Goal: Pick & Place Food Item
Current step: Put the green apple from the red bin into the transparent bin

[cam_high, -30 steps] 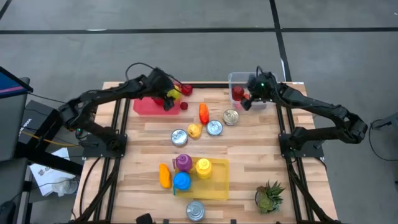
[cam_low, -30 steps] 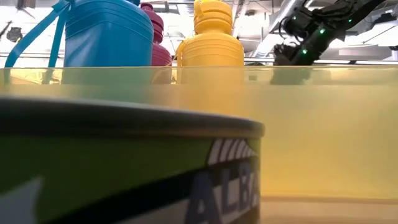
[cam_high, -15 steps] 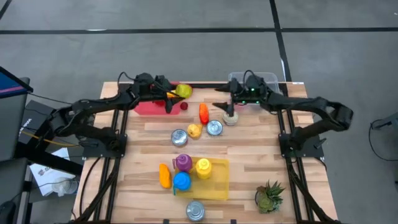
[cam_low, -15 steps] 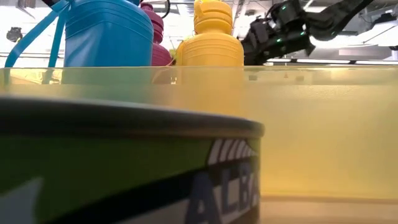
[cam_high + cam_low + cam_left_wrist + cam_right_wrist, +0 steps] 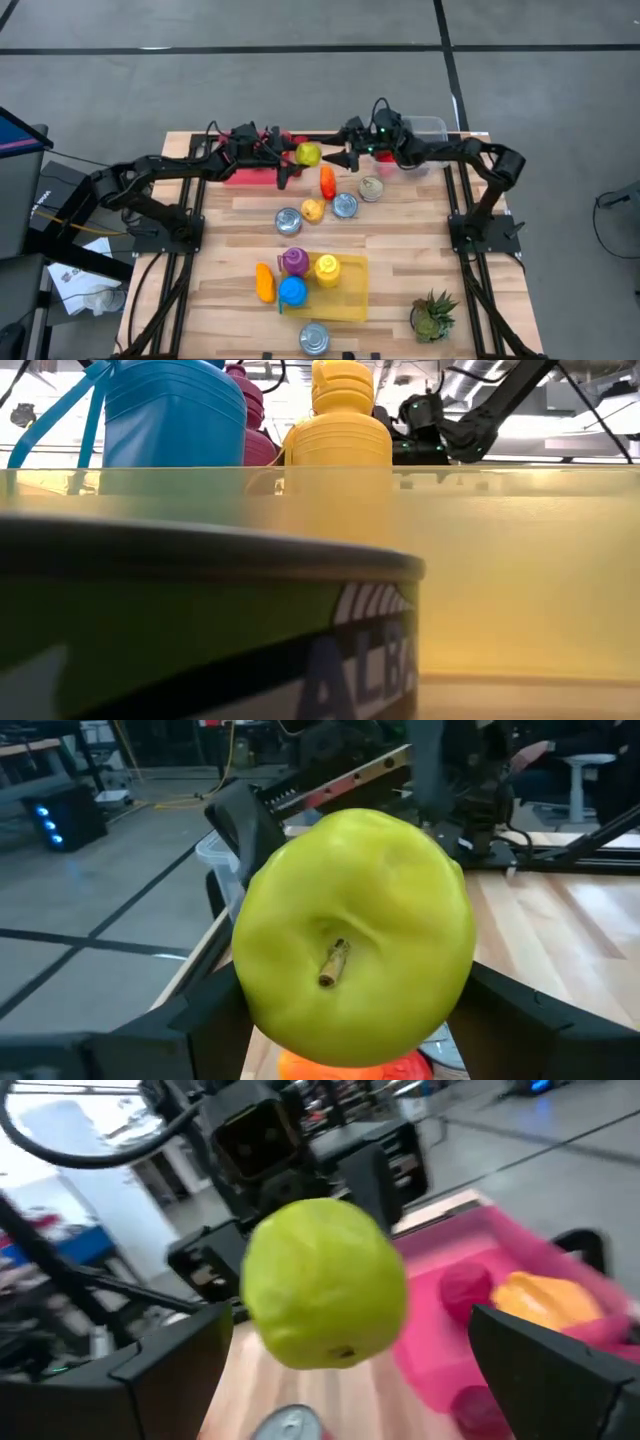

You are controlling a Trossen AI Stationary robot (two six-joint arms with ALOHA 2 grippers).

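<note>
Far across the surface (image 5: pixel 400 262), the green apple (image 5: pixel 308 154) hangs in the air beside the pink tray (image 5: pixel 240 172), pinched in the left claw (image 5: pixel 292 160). The right claw (image 5: pixel 338 158), spread, faces it just right. It looks rigid, smooth and round; take it across its widest part.

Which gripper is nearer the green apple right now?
Left. The left gripper is shut on the green apple, holding it above the table. The right gripper is open, fingers pointing at the apple, just short of it.
</note>
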